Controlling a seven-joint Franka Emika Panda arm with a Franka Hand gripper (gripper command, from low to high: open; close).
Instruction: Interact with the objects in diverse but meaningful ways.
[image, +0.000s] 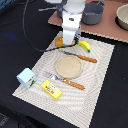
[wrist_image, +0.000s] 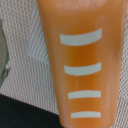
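The pincer (image: 66, 41) is down low over the far edge of the placemat (image: 95, 60), right at the bread loaf (image: 59, 43), whose golden-brown end pokes out beside the arm in the exterior view. In the wrist view the loaf (wrist_image: 82, 60) fills more than half the picture, its pale score marks running across it, so the camera sits very close above it. Neither view shows the fingertips, so I cannot tell whether the pincer is open, closed, or already clamped on the loaf.

Judging by its smooth, even surface, the loaf is probably a light, rigid plastic toy: easy to lift, not fragile, but likely slick and rounded, so it could roll or squirt out of a shallow pinch. The safest hold looks to be across its narrow width at mid-length, between score marks, with the fingers reaching well down the sides.

Just beside the pincer, toward the exterior view's right, lies the banana (image: 86, 46). Nearer the camera from the pincer sits a round tan plate (image: 69, 66), flanked by a knife (image: 82, 57) and a fork (image: 64, 80). Well apart, at the mat's near end, are the yellow box (image: 51, 90) and a small pale blue and white object (image: 26, 77). All rest on the pale placemat
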